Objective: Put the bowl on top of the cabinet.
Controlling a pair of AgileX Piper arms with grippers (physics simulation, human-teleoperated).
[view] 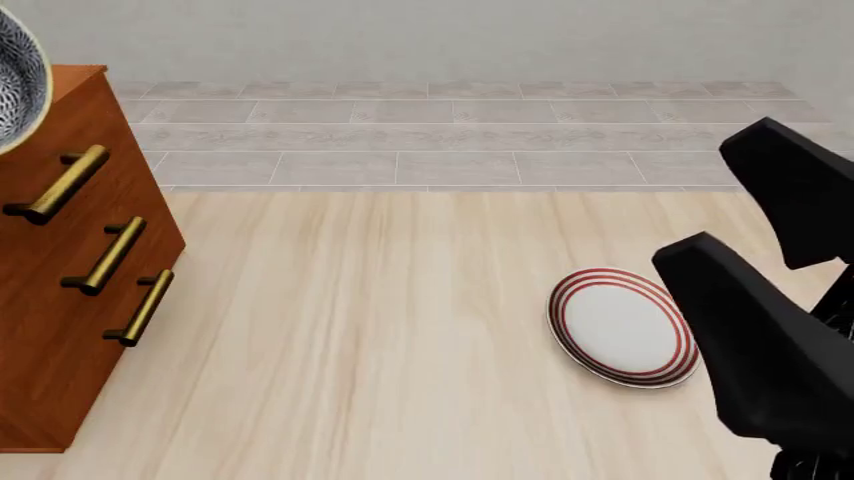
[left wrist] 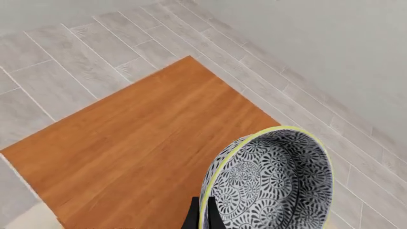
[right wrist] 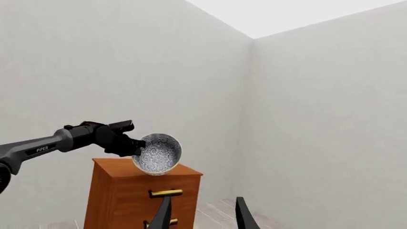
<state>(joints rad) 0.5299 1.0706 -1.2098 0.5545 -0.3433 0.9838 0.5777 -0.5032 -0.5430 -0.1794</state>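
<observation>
- Read just one piece of lettering: "PiPER", small and white, printed on the long grey forearm link of the left robot arm, seen in the right wrist view.
- Found no other writing, number, brand or sign anywhere in the left wrist view or the front view.
</observation>
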